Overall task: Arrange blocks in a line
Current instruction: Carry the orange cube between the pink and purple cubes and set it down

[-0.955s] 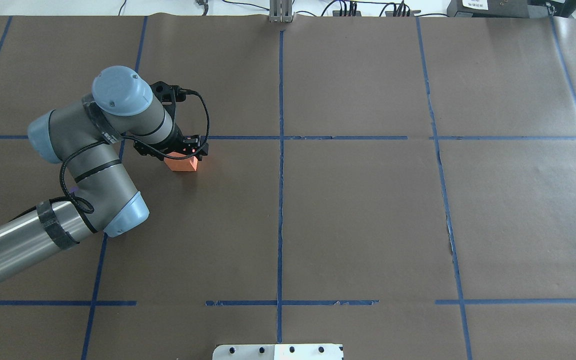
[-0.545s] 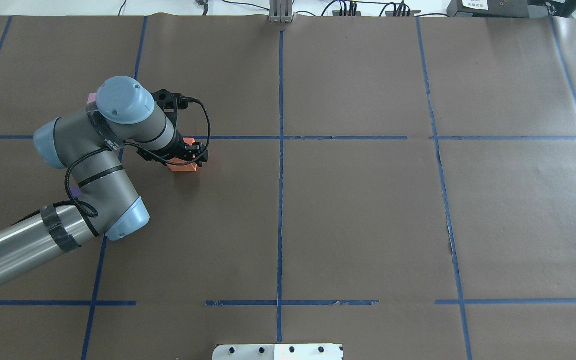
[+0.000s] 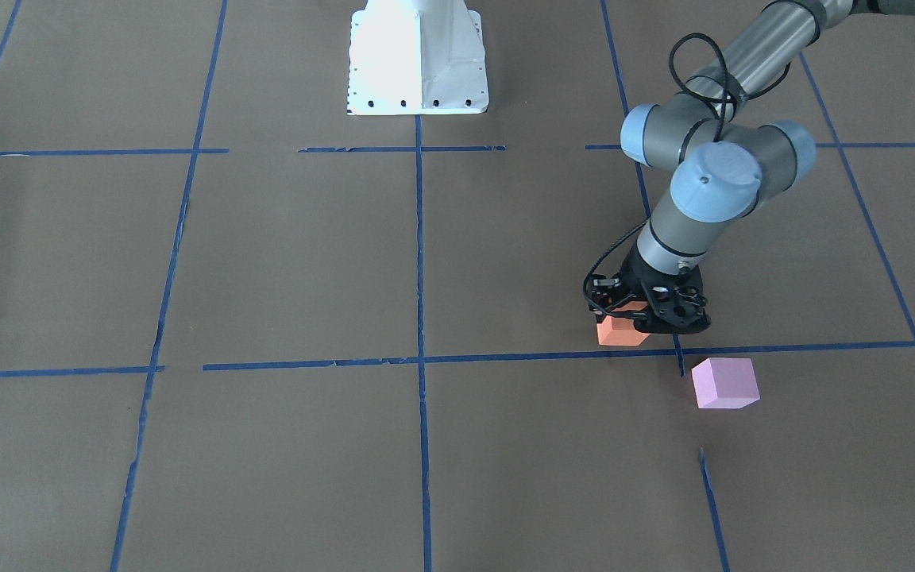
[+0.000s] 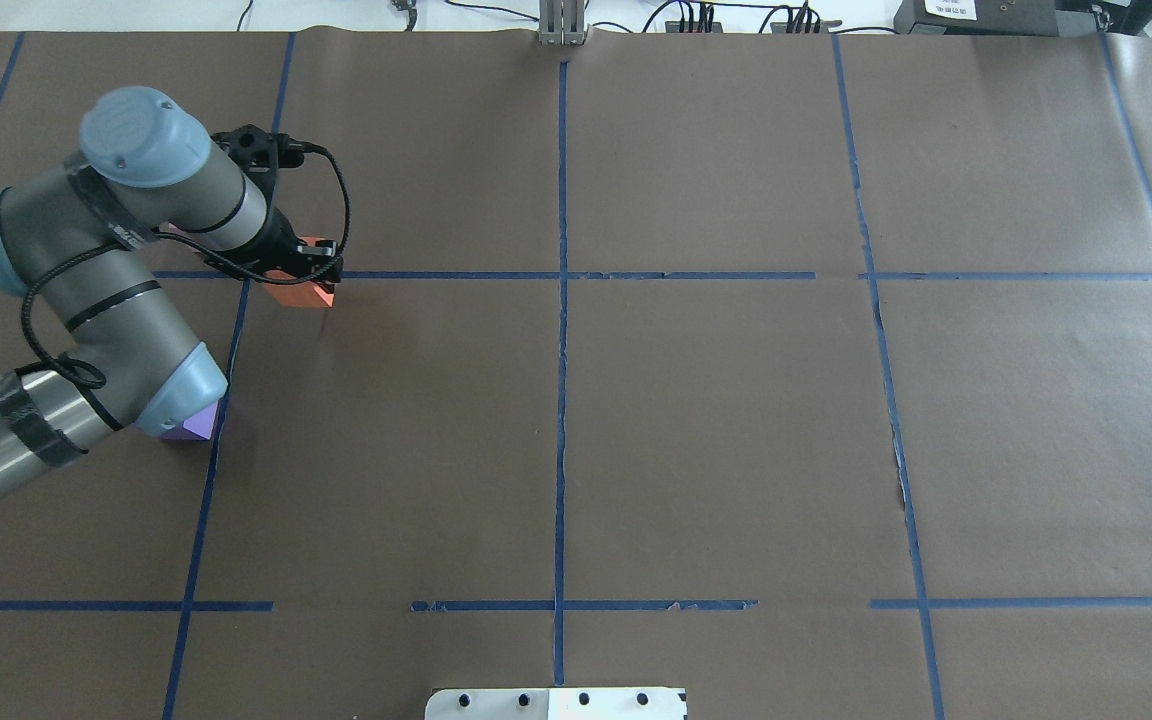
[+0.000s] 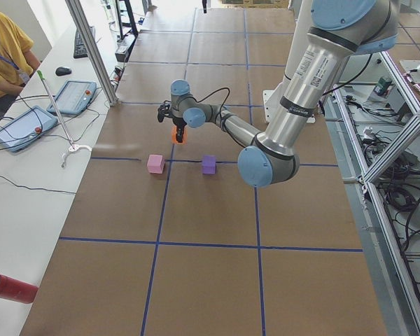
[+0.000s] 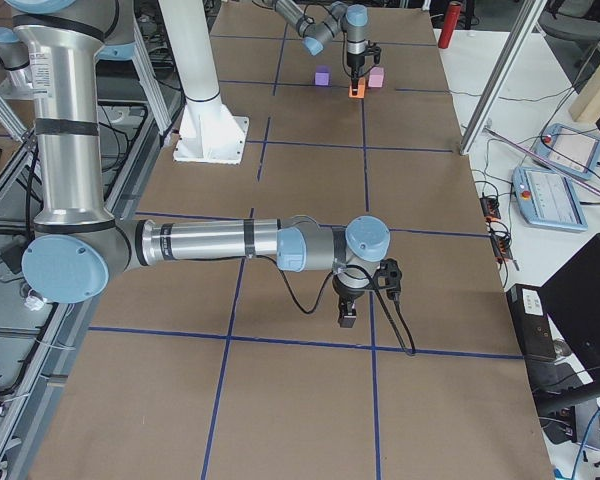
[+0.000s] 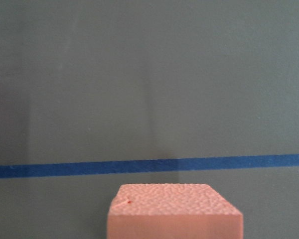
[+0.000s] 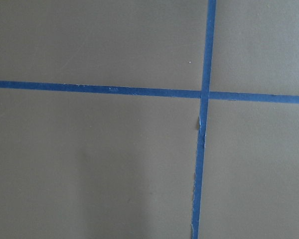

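My left gripper (image 4: pixel 306 272) is shut on the orange block (image 4: pixel 304 294) and holds it low over a blue tape line; I cannot tell whether it touches the table. It also shows in the front view (image 3: pixel 621 330) and at the bottom of the left wrist view (image 7: pixel 174 211). The pale pink block (image 3: pixel 725 383) lies on the table just beside it. The violet block (image 4: pixel 188 425) peeks out from under my left elbow. In the left side view the pink block (image 5: pixel 155 163) and the violet block (image 5: pixel 208 164) lie side by side. My right gripper (image 6: pixel 348 315) hangs over bare table far away; it is empty, but I cannot tell whether it is open or shut.
Brown paper with a grid of blue tape lines (image 4: pixel 561 275) covers the table. The robot's white base (image 3: pixel 418 59) stands at the near edge. Cables and boxes (image 4: pixel 996 15) line the far edge. An operator sits at a side desk (image 5: pixel 7 63).
My left arm has swung to the left and a little farther away, carrying the orange block with it. The violet block now shows from under the elbow.
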Robot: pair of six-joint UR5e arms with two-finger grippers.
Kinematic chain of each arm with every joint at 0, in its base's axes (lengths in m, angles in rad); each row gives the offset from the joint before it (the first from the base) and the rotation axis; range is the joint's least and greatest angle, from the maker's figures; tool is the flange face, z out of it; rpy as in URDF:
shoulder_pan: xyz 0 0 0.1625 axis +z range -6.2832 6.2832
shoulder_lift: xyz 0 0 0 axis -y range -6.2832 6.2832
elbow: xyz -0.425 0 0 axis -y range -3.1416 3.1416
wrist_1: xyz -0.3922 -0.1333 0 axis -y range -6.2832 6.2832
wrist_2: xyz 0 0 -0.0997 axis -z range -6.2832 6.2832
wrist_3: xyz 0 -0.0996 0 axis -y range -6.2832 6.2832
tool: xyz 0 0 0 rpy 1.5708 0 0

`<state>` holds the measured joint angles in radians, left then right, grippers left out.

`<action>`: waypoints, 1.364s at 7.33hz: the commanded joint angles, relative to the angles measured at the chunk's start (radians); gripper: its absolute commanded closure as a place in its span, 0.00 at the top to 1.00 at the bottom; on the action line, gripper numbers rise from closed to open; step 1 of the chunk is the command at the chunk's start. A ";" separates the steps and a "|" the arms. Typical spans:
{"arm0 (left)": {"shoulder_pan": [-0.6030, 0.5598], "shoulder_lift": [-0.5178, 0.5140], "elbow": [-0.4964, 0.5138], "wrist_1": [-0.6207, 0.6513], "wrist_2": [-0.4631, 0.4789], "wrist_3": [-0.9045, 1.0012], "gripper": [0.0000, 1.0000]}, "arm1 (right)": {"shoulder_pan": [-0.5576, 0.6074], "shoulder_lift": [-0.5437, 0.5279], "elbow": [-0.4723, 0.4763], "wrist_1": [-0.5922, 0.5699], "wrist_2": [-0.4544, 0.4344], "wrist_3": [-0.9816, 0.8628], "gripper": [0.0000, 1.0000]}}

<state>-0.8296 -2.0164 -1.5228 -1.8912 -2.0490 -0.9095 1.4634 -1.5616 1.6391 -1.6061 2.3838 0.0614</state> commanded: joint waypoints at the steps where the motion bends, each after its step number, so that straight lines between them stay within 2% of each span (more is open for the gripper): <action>1: -0.054 0.128 -0.014 -0.008 -0.011 0.116 0.32 | 0.000 0.000 -0.001 0.000 0.000 0.000 1.00; 4: -0.043 0.139 0.003 -0.012 -0.029 0.120 0.40 | 0.000 0.000 -0.001 0.000 0.000 0.000 1.00; 5: -0.043 0.139 0.004 -0.015 -0.072 0.118 0.59 | 0.000 0.000 -0.001 0.000 0.000 0.000 1.00; 6: -0.043 0.139 0.006 -0.016 -0.074 0.107 1.00 | 0.000 0.000 -0.001 0.000 0.000 0.000 1.00; 8: -0.054 0.148 -0.013 -0.003 -0.079 0.109 1.00 | 0.000 0.000 0.001 0.000 0.000 0.000 1.00; 10: -0.211 0.145 -0.071 0.053 -0.140 0.126 1.00 | 0.000 0.000 0.001 0.000 0.000 0.000 1.00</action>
<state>-0.9491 -1.8706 -1.5514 -1.8805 -2.1622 -0.7949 1.4634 -1.5616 1.6389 -1.6061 2.3838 0.0614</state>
